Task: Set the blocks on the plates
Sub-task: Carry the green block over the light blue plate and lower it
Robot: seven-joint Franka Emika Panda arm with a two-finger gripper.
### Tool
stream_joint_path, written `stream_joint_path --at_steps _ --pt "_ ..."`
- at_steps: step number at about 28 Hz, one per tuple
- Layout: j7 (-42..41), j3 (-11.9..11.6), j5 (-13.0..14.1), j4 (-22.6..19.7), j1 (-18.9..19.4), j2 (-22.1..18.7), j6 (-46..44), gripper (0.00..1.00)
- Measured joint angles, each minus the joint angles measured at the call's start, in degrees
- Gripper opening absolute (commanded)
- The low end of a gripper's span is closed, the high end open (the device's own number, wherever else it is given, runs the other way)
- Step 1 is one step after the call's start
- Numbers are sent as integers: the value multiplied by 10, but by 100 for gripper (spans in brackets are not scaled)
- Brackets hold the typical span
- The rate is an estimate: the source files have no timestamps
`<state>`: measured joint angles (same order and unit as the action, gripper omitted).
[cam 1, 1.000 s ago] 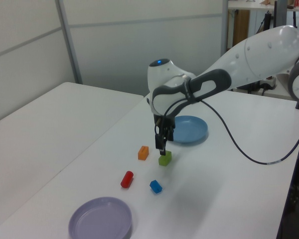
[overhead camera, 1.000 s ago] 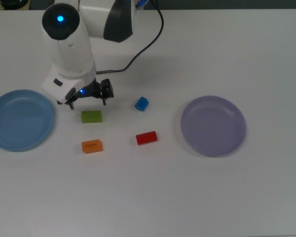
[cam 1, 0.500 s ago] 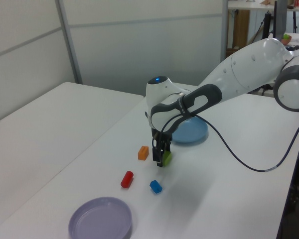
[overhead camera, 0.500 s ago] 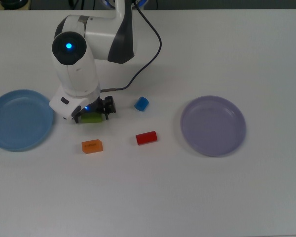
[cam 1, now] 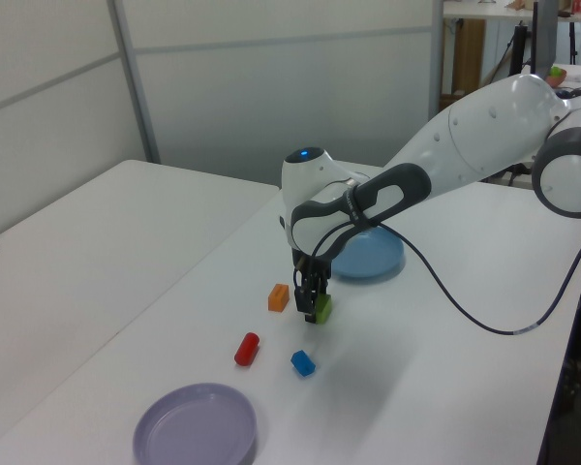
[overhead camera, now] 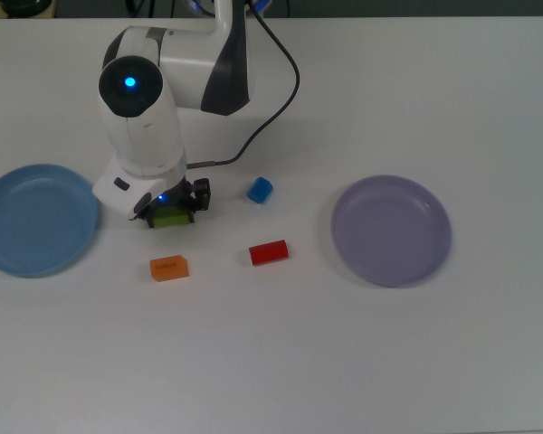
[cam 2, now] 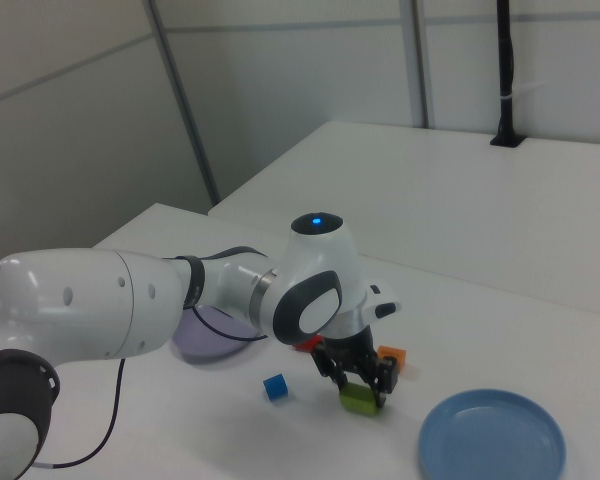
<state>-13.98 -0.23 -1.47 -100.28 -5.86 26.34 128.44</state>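
Observation:
My gripper (overhead camera: 174,210) is down at the table, its fingers against the two ends of the green block (overhead camera: 172,216), which still rests on the surface; the same block (cam 2: 359,399) shows between the fingers in the right view. Loose on the table lie the orange block (overhead camera: 169,268), the red block (overhead camera: 268,252) and the small blue block (overhead camera: 260,190). At the top view's left edge sits the light blue plate (overhead camera: 36,220). Toward the top view's right is the lavender plate (overhead camera: 391,231). Nothing lies on either plate.
The white arm and its black cable (overhead camera: 271,108) hang over the table behind the blocks in the top view. A wall with a metal post (cam 1: 136,87) stands beyond the table in the left view.
The gripper came down from above and behind the green block until its fingers straddled it, then narrowed onto it. The other blocks and both plates stayed put.

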Motion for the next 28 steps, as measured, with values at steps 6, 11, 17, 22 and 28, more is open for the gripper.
stream_joint_path --at_steps 6,11,17,22,28 --pt "2 -8 0 36 -17 -21 -17 11" --pt "0 -17 0 78 -57 -37 -39 12" --pt "-27 -19 0 83 -120 -29 -41 13" --pt "-37 -20 0 82 -161 0 -34 17" --pt "-37 -19 0 83 -164 25 -2 37"
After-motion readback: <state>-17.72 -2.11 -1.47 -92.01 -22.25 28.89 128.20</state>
